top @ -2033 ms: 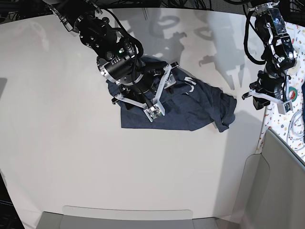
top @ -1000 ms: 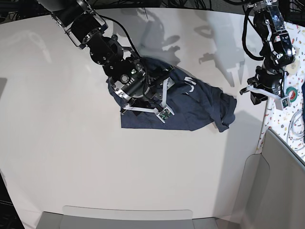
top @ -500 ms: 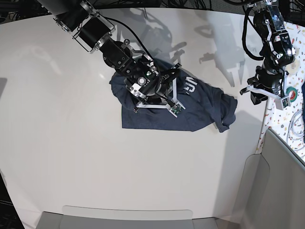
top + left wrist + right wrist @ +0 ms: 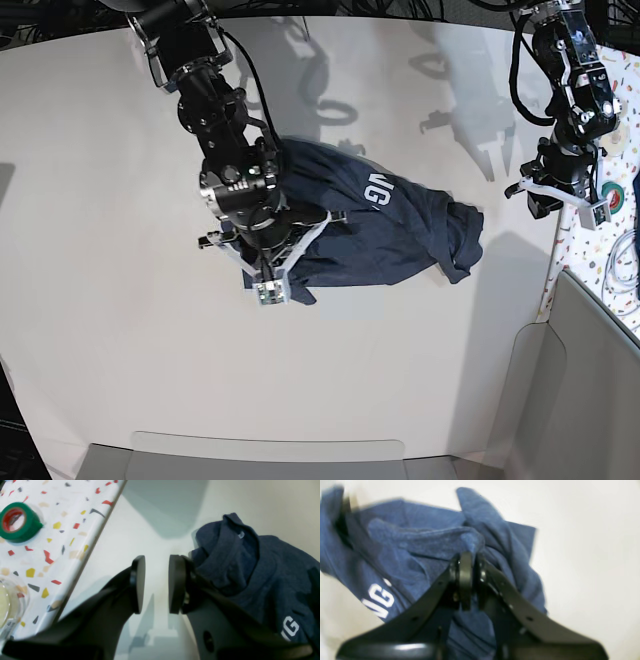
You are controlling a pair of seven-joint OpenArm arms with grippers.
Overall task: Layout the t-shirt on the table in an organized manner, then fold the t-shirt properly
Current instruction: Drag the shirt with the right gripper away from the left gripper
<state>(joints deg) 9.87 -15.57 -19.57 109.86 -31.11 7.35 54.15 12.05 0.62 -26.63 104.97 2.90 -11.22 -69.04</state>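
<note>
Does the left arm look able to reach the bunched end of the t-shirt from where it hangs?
Probably yes. The left gripper is open and empty, the t-shirt lies just beside it, and only bare table lies between.

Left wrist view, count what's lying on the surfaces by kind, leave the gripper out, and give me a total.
T-shirt, navy, on the white table: 1
Roll of green tape, on the speckled strip: 1
Clear container, partly cut off at the edge, on the same strip: 1
Total: 3
</note>
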